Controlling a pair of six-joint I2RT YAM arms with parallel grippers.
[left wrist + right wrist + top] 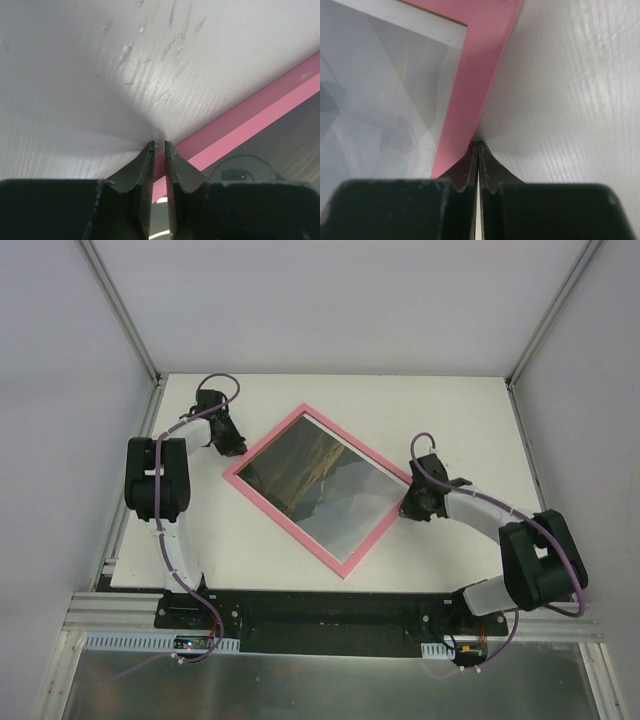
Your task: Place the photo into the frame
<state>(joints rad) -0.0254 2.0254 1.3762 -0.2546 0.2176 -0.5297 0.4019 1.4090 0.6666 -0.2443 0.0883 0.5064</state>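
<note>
The frame (285,523), with a thin pink border, lies flat and turned diagonally on the white table (470,420). The photo (320,485), a dark mountain scene, lies inside the border. My left gripper (232,448) is at the frame's upper-left side. In the left wrist view its tips (159,143) stand a narrow gap apart right at the pink edge (240,117), with the border showing between them. My right gripper (408,508) is at the frame's right corner. In the right wrist view it (478,142) is shut, tips touching the border's outer edge (475,75); the pale photo surface (380,100) lies beyond.
Grey walls enclose the table, with metal corner posts at the back left (120,310) and back right (555,310). A black base rail (330,615) runs along the near edge between the two arms.
</note>
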